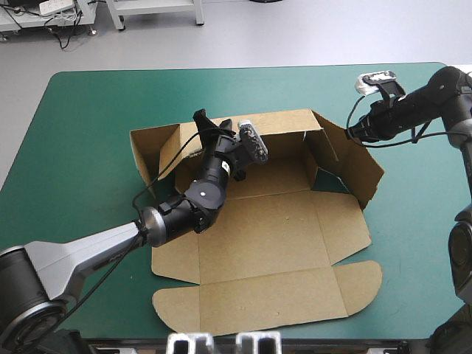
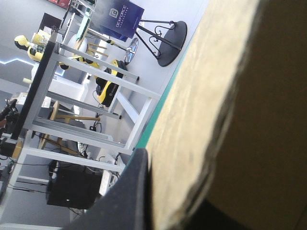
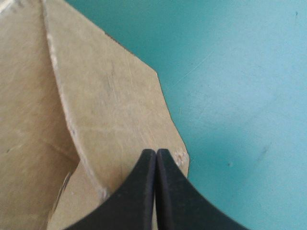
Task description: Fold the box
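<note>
Box [image 1: 280, 243] lies half-raised on the bench [image 1: 88, 118], far wall [image 1: 284, 123] pinched in the left tool [image 1: 214, 125], corner flap [image 3: 110, 96] at the clenched right tool [image 3: 156, 152]'s tip. Wall-raising step, I judge; next, push that flap inward.

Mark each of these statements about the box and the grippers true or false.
1. The box lies fully flat. False: its far wall and right wall stand raised.
2. The right gripper is shut. True.
3. The left gripper is at the far wall. True.
4. The near flap lies flat on the teal-green cover. True.
5. The right gripper is over the near flap. False: it is at the right wall's far end.
</note>
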Robot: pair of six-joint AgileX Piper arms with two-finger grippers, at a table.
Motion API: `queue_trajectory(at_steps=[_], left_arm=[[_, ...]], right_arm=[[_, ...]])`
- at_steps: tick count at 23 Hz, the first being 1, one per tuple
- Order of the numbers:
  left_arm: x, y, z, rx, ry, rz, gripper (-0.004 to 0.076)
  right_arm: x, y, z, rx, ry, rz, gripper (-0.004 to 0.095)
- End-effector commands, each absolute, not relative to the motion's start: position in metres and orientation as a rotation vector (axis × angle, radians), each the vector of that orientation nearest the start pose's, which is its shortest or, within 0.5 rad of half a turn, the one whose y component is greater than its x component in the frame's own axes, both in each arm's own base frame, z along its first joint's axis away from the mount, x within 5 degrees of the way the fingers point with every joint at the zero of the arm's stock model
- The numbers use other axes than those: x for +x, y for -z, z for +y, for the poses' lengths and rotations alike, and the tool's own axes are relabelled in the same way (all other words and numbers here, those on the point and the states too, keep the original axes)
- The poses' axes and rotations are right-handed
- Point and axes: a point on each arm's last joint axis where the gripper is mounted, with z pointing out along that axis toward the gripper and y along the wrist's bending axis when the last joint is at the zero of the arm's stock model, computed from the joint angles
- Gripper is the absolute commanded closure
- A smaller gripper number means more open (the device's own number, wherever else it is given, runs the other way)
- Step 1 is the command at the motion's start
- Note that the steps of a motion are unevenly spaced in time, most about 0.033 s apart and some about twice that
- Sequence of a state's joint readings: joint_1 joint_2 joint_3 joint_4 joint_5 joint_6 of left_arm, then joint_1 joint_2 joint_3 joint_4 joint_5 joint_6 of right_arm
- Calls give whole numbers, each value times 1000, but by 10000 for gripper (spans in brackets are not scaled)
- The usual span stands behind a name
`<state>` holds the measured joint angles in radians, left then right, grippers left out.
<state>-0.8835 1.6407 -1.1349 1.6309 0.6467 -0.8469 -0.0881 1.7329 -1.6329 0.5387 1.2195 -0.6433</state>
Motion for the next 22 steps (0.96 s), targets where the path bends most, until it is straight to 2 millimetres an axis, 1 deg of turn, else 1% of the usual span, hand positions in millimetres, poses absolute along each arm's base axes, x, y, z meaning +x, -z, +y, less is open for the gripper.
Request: queue_trajectory(at_steps=[1, 4, 7, 11, 12, 14, 17, 19, 22], left_arm=[[265, -326, -243, 995, -451, 1517, 734], [263, -331, -241, 981, -444, 1511, 734], [263, -331, -241, 971, -435, 1519, 734], [263, -331, -241, 972, -434, 1520, 734], [263, -331, -241, 985, -447, 1513, 734], [262, -330, -241, 1010, -451, 1507, 734], [260, -327, -246, 1150, -470, 1458, 734], [260, -325, -247, 1218, -510, 1422, 734], [263, -317, -250, 1284, -564, 1403, 734]], right_arm=[[361, -370, 12, -556, -495, 2402, 927], [362, -371, 13, -542, -505, 2384, 927], [362, -373, 15, -532, -543, 2371, 927], [357, -370, 17, -580, -573, 2408, 927], [354, -367, 18, -622, -589, 2428, 927], [348, -361, 18, -616, -601, 2438, 927], [338, -341, 18, -591, -570, 2424, 927], [331, -333, 19, -555, -564, 2386, 927], [326, -323, 25, -591, -648, 2339, 927]])
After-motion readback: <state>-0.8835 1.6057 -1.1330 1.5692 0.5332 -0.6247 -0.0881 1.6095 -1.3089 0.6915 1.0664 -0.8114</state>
